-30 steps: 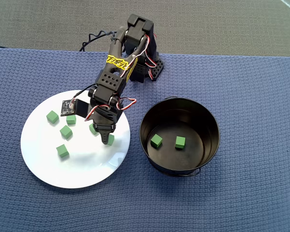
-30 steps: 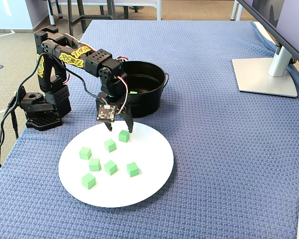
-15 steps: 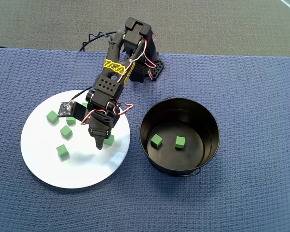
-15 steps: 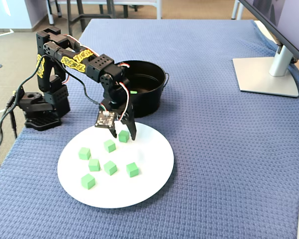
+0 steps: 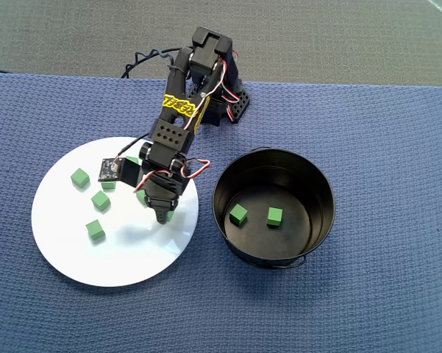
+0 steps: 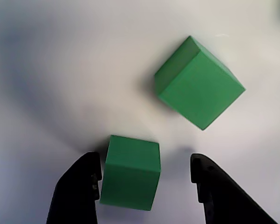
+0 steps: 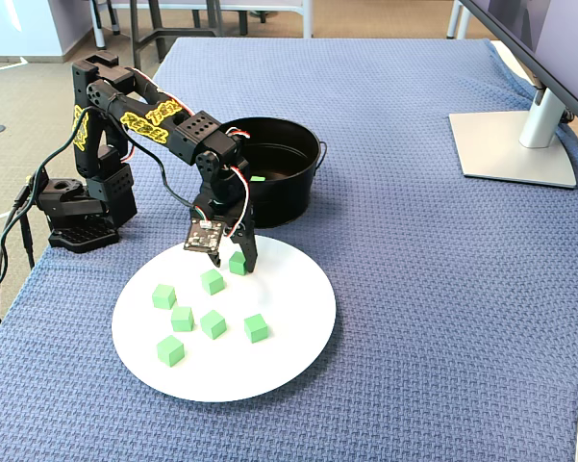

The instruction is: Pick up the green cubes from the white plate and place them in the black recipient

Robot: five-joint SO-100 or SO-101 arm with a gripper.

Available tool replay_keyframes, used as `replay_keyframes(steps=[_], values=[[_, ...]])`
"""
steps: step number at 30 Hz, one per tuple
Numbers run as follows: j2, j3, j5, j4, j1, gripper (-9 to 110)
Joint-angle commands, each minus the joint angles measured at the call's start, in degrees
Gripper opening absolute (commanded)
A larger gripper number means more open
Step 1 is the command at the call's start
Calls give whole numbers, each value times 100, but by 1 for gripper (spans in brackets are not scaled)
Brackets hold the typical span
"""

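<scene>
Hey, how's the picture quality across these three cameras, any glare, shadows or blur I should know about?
Wrist view: sharp on the two green cubes, the white plate bright and nearly washed out, soft shadows beside the cubes and the gripper. Overhead view: even light, faint arm shadow on the plate, a dull sheen inside the black recipient. Fixed view: clear, no strong glare.

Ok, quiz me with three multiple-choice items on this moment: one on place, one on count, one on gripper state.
1. Where is the cube nearest the gripper?
A. between its fingers
B. inside the black pot
C. on the blue cloth

2. How many green cubes lie in the black pot?
A. none
B. two
C. five

3. The gripper is:
A. open
B. shut on a cube
C. out of view

Answers: 1 A, the wrist view shows that cube between the fingers on the white plate. 2 B, the overhead view shows two. 3 A, a gap remains beside the cube.
</scene>
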Motion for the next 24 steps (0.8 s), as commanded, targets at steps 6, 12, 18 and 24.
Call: replay_keyframes(steps=[6,12,18,24], values=[[536,0,176,-62,-158,0],[703,18,255,-88,-70,0],[2145,-360,888,439,220,0],[3656,-246,1696,615,-185,0]])
